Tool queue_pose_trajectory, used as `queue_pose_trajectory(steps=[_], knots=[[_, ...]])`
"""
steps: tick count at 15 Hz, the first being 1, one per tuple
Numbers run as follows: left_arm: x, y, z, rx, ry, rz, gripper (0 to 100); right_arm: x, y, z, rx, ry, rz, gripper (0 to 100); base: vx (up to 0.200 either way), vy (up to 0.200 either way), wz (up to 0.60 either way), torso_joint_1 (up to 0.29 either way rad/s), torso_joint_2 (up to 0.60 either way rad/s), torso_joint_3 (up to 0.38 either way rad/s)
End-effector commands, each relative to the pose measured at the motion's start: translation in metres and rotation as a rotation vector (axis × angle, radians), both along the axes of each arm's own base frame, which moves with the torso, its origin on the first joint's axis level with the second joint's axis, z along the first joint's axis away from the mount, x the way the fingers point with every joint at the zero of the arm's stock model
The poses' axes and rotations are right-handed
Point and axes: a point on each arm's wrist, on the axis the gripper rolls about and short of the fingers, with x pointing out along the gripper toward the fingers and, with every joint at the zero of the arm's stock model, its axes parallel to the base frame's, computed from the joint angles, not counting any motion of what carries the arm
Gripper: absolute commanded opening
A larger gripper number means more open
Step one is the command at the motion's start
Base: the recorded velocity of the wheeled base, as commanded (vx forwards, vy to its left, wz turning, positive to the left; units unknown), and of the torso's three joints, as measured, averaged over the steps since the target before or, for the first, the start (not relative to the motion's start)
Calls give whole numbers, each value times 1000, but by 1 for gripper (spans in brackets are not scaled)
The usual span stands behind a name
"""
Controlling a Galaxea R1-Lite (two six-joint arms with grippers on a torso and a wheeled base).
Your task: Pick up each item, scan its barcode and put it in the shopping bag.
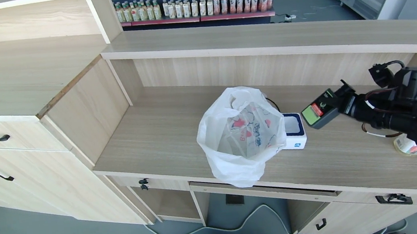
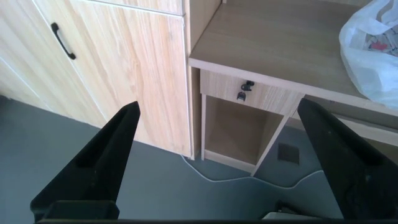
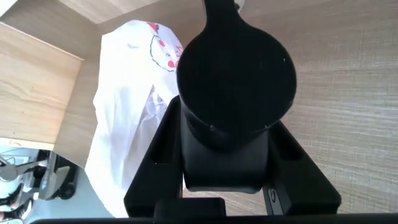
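A white plastic shopping bag (image 1: 240,137) stands open at the counter's front edge, with print on it. My right gripper (image 1: 342,103) is shut on a black item with a green and red label, held above the counter to the right of the bag. In the right wrist view the black item sits clamped in the right gripper (image 3: 227,146), with the bag (image 3: 134,118) beyond it. A round labelled item (image 1: 406,146) lies on the counter, partly hidden under my right arm. My left gripper (image 2: 217,168) hangs open over the floor, off the counter's left front corner.
A small white and blue box device (image 1: 295,130) sits right beside the bag. The wooden counter (image 1: 156,138) has a raised back shelf and a tall cabinet (image 1: 11,76) on its left. Drawers (image 1: 392,199) run under the counter. A cable lies on the floor (image 2: 249,177).
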Motion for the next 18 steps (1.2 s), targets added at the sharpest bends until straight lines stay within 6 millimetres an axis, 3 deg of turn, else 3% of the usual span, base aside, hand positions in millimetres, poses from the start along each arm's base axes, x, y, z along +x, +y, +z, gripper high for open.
queue_pose_trajectory(steps=[1, 9, 18], knots=[[0, 0, 0, -1, -1, -1, 100, 11, 9, -13, -2, 25, 29, 0, 0, 0, 0, 0, 0, 0], [0, 0, 0, -1, -1, 0, 100, 38, 22, -15, -58, -25, 66, 0, 0, 0, 0, 0, 0, 0], [0, 0, 0, -1, -1, 0, 100, 48, 33, -22, -68, -30, 92, 0, 0, 0, 0, 0, 0, 0]])
